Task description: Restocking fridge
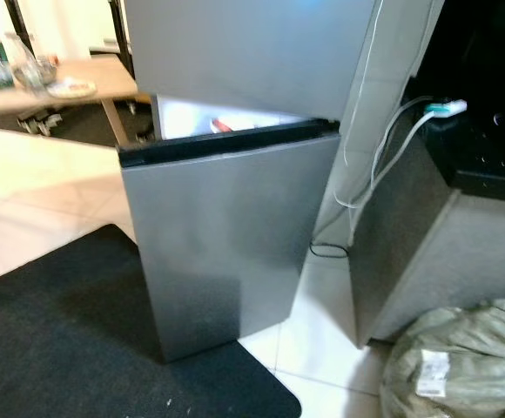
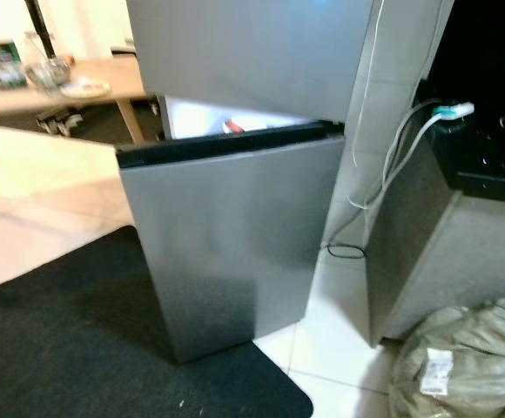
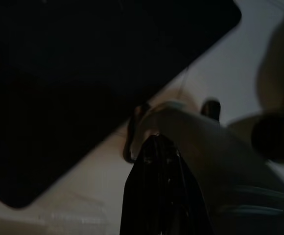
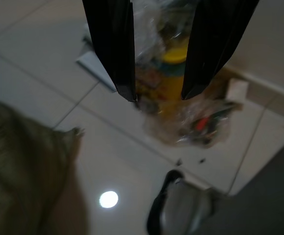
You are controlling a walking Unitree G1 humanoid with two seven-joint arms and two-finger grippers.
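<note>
Fridge [image 1: 235,218] seen dead ahead, silver, 2 doors; upper door cut off by the frame's top. Lower door ajar, leaving a lit gap [image 1: 191,117] with a red item [image 1: 220,125] inside, too small to identify. Left wrist view very dark: left gripper [image 3: 154,147] appears as 1 black mass over pale floor beside a black mat [image 1: 78,340]; finger spread cannot be told. Right gripper [image 4: 159,95] hangs with both fingers [image 4: 117,49] parted wide, gripping nothing, above a clear bag [image 4: 181,103] of blurred groceries on the floor tiles, yellow container [image 4: 174,73] within. Right of fridge: white cables [image 1: 383,148] trailing from a plug [image 1: 444,109], grey cabinet [image 1: 427,261], olive sack [image 1: 466,361] partly cut off. Behind, wooden table [image 1: 87,83] with blurred dishes.
</note>
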